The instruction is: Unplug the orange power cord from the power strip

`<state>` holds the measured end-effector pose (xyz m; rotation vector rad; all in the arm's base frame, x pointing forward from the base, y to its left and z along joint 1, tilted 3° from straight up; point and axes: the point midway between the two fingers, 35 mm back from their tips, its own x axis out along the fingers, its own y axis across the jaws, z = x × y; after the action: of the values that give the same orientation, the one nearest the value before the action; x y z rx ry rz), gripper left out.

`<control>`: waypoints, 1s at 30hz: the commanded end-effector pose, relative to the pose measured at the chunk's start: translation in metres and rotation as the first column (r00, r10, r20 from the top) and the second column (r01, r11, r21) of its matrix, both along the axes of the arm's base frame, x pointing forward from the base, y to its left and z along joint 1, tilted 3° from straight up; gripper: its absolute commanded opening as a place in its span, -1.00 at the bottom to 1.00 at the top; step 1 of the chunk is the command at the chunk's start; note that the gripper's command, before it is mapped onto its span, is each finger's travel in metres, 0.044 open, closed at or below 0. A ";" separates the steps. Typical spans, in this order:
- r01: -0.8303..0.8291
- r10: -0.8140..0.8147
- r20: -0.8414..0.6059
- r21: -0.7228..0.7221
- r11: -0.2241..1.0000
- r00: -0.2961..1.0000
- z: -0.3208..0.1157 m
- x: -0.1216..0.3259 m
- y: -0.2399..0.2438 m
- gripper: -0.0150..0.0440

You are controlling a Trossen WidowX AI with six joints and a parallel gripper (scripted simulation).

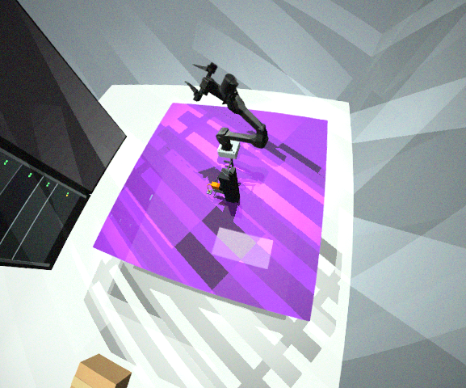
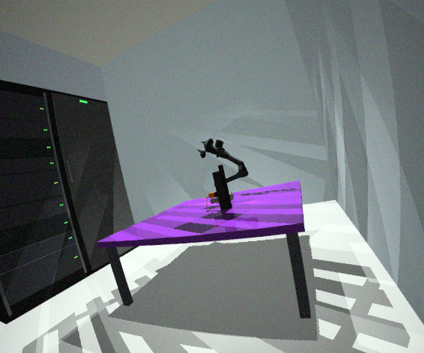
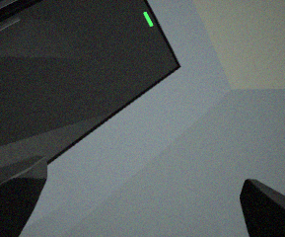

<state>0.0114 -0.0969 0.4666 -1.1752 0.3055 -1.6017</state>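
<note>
Orange plug [image 1: 214, 183] sits at the left side of the dark power strip [image 1: 229, 186], which stands upright near the middle of the purple table [image 1: 291, 234]. I cannot tell whether the prongs are seated in a socket; too small in both wide views. A thin orange cord [image 2: 209, 205] loops down from the plug onto the table top, just beside the foot of the strip.

Gripper [image 1: 197, 82] is raised high and well apart from plug, cord and strip, out past the far edge of the table. Fingers spread wide apart, nothing between them; wrist view shows only wall, ceiling and a cabinet corner through the gap.

Arm base [image 1: 228, 150] sits just behind the strip.

Surroundings: dark server rack [image 2: 26, 190] with green lights to the table's left; cardboard box [image 1: 101, 371] on the floor near the front.
</note>
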 end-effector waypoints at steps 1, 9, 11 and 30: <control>-0.012 0.012 0.010 0.010 1.000 1.000 -0.001 0.000 -0.002 0.78; -0.501 0.312 0.467 0.362 0.786 0.827 -0.044 0.051 -0.083 0.06; -0.566 0.317 0.527 0.420 0.710 0.788 -0.057 0.071 -0.099 0.05; -0.736 -0.330 0.663 0.650 -0.189 0.671 -0.216 0.267 -0.062 0.05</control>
<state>0.2467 -0.1872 0.2835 0.5787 0.4641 -0.7322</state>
